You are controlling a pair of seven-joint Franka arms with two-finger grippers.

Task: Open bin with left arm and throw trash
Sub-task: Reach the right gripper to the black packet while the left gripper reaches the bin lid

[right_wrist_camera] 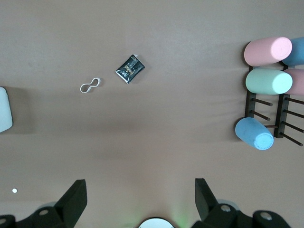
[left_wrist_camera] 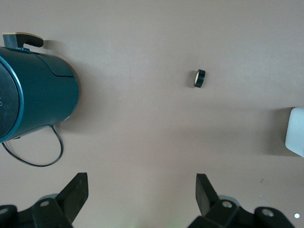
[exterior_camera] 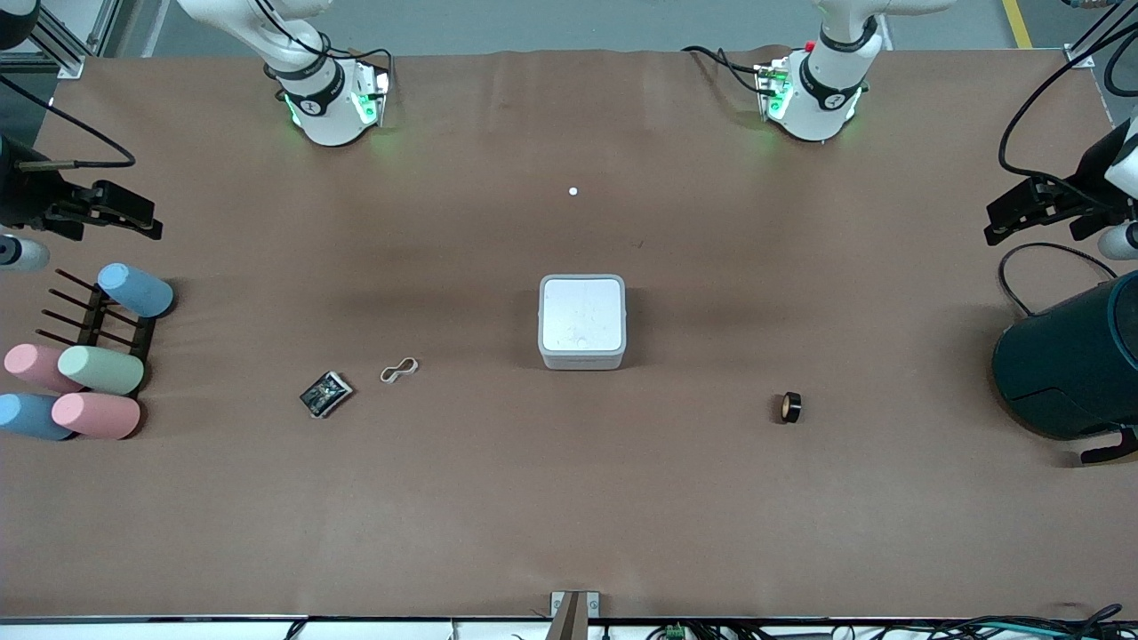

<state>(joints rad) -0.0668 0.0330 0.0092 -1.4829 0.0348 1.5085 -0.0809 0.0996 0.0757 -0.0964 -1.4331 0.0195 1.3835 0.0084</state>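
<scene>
The light-grey bin stands mid-table with its white lid shut; its edge shows in the left wrist view and the right wrist view. The black tape roll lies toward the left arm's end, nearer the front camera than the bin. The black foil wrapper and the off-white rubber band lie toward the right arm's end. My left gripper is open and empty over bare table next to the teal cylinder. My right gripper is open and empty over bare table next to the cup rack.
A large dark teal cylinder with a cable stands at the left arm's end. A black rack with several pastel cups is at the right arm's end. A small white dot lies between the arm bases.
</scene>
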